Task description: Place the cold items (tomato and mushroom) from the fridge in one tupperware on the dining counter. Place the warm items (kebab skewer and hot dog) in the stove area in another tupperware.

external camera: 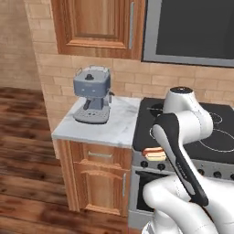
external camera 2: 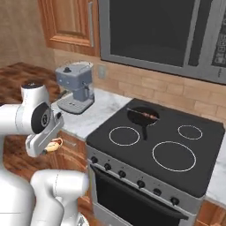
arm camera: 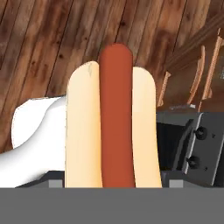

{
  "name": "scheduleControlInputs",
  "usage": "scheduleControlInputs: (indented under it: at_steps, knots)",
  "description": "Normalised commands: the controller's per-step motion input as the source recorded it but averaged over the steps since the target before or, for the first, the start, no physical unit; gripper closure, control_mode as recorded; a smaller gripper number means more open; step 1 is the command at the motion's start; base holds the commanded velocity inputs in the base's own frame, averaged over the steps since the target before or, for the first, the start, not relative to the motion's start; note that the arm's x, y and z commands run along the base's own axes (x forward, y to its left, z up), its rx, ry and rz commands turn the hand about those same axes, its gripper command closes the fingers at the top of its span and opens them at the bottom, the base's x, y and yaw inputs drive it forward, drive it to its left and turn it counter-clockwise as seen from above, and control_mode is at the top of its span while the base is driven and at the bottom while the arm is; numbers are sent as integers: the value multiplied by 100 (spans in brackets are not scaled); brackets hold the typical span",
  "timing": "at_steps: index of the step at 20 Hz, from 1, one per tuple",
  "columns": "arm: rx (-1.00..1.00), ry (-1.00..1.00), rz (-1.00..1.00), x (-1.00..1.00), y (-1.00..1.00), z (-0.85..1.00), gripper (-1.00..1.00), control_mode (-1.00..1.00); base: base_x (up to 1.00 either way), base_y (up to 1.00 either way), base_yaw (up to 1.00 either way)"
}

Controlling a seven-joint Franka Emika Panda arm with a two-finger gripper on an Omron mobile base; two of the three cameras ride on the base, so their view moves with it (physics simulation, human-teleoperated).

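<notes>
Your pincer [arm camera: 112, 186] is grasping the hot dog [arm camera: 111, 131], carrying it in the air beside the stove [external camera 2: 154, 145], while the kebab skewer [external camera 2: 144, 115] is lying in the pan [external camera 2: 142, 118]

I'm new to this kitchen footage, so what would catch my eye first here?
The hot dog looms large in the hand view, held in the hand off the stove's front left corner. A blue-grey coffee machine stands on the marble worktop, and the kebab skewer lies in a dark pan on the black stove.
</notes>
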Motion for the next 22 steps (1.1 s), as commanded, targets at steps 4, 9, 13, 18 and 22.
scheduleControlInputs:
  at_steps: [4, 9, 13, 18, 22]
  knots:
    - [0, 0, 0, 0, 0, 0, 100, 100, -15, 100, 71]
    - [0, 0, 0, 0, 0, 0, 100, 100, -16, 100, 75]
    - [0, 0, 0, 0, 0, 0, 100, 100, -11, 100, 76]
    - [0, 0, 0, 0, 0, 0, 100, 100, -1, 100, 74]
    - [0, 0, 0, 0, 0, 0, 100, 100, 0, 100, 73]
